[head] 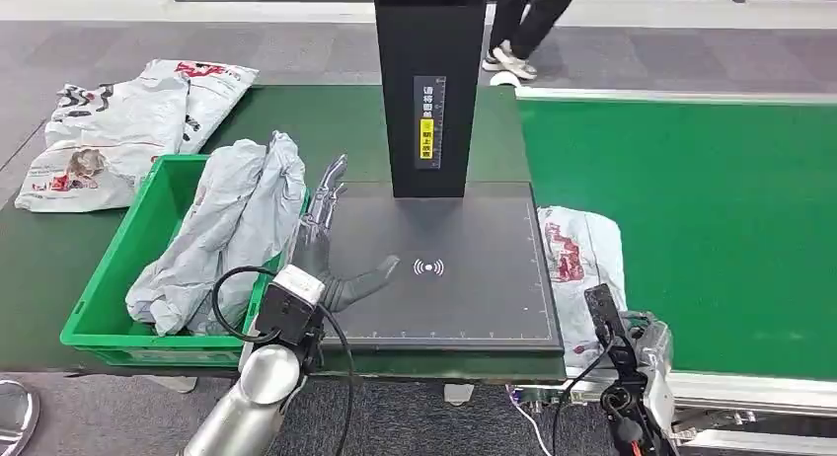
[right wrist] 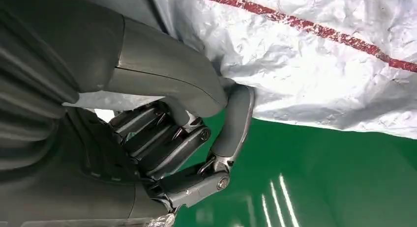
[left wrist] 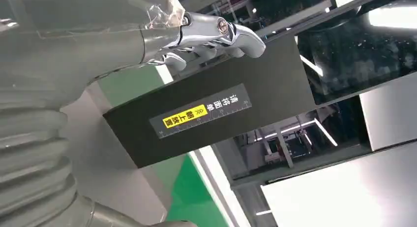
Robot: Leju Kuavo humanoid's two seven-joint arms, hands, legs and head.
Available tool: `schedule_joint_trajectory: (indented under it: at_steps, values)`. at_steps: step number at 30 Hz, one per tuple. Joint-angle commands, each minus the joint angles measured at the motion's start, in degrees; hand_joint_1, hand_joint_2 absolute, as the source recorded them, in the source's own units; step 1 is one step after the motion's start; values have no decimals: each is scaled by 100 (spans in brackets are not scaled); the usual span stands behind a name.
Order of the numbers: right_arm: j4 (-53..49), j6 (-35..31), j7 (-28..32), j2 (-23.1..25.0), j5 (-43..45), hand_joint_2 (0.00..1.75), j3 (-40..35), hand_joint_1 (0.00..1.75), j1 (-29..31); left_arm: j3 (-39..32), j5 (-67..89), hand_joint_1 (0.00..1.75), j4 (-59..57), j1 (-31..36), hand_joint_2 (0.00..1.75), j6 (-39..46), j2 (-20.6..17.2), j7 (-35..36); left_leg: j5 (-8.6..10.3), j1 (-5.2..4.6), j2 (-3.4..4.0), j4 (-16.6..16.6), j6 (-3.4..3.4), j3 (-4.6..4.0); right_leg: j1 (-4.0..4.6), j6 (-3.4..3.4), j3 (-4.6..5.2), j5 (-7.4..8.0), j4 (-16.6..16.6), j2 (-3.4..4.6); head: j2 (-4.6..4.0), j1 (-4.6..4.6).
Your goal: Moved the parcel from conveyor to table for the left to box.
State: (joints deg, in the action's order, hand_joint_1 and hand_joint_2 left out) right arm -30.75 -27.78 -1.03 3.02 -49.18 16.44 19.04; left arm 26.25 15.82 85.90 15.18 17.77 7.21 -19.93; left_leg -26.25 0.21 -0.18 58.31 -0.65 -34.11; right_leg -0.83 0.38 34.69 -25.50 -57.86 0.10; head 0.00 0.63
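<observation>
The parcel (head: 580, 257), a soft grey bag with red print, lies at the left edge of the green conveyor (head: 711, 219), just beside the dark scan pad (head: 444, 268), at about 4 o'clock in the head view. The right hand (right wrist: 196, 138) has its fingers curled onto the near edge of the parcel, thumb pressing the crinkly plastic, so it is grasping it. The step looks like getting a good hold before the lift. The bag is floppy, so pinch plenty of plastic, lift it first, then carry it toward 9 o'clock onto the pad on the table (head: 39, 259). The left hand (head: 331, 249) is released, fingers spread flat at the pad's left edge, next to the green bin (head: 109, 298) with a grey bag (head: 232, 229) in it.
</observation>
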Motion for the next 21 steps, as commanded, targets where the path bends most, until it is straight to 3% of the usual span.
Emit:
schedule_joint_trajectory:
  at_steps: [1, 3, 4, 6, 8, 9, 10, 11, 13, 21]
  values:
    - [-1518, -40, 367, 222, 337, 175, -584, 175, -258, 141, 107, 0, -73, 61, 175, 59, -168, 58, -1, 0, 15, -9, -1, 12, 1, -5, -7, 2, 8, 12, 2, 0]
    - [-2557, -174, 615, 323, 552, 175, -830, 175, -519, 125, 135, 0, -73, 47, 175, 69, -145, 67, -2, -1, 19, -8, -2, 7, 0, -5, 0, 2, 4, 15, 0, 0]
    - [-3155, -447, 1066, 388, 892, 175, -947, 175, -650, 122, 171, 0, -84, 45, 175, 84, -131, 60, -1, -2, 11, -2, -1, -2, -1, -3, 6, 1, -1, 9, 0, 0]
    - [-4119, -628, 1029, 377, 907, 175, -1291, 175, -842, 127, 184, 0, -143, 75, 175, 97, -89, 52, -1, -4, 14, -1, -1, -5, -3, -4, 11, 1, -4, 11, 2, 0]
    - [-5073, -1030, 1667, 361, 1271, 175, -1608, 175, -990, 143, 191, 0, -226, 111, 175, 107, -73, 1, -2, -6, 15, 1, -1, -9, -5, -4, 18, -1, -9, 13, 0, 0]
    - [-5538, -1063, 1614, 341, 1222, 175, -1772, 175, -1087, 150, 179, 0, -286, 110, 175, 117, -73, -70, -4, -4, 17, 0, -2, -3, -3, -6, 12, -2, -6, 14, 0, 2]
    - [-5973, -1222, 2353, 355, 1545, 175, -1986, 175, -1041, 181, 127, 0, -355, 165, 175, 79, -68, -167, -1, -6, 12, 0, -1, -8, -5, -4, 17, -2, -8, 10, 2, 2]
    - [-6289, -1222, 2177, 380, 1428, 175, -2157, 175, -960, 200, 93, 0, -438, 236, 175, 70, -49, -193, -4, -4, 13, 1, -2, -5, -3, -5, 15, -3, -8, 10, 2, 2]
    - [-6522, -1222, 1928, 399, 1243, 175, -2327, 175, -828, 225, 58, 0, -529, 323, 175, 76, -27, -213, -5, -6, 18, 7, -1, -10, -4, -5, 21, -4, -13, 15, 2, 0]
    - [-6318, -1222, 2409, 477, 1528, 175, -2387, 175, -430, 258, -58, 0, -699, 473, 175, 111, -14, -281, 3, -3, 8, -1, 1, -4, -2, -2, 11, 2, -1, 7, 2, 2]
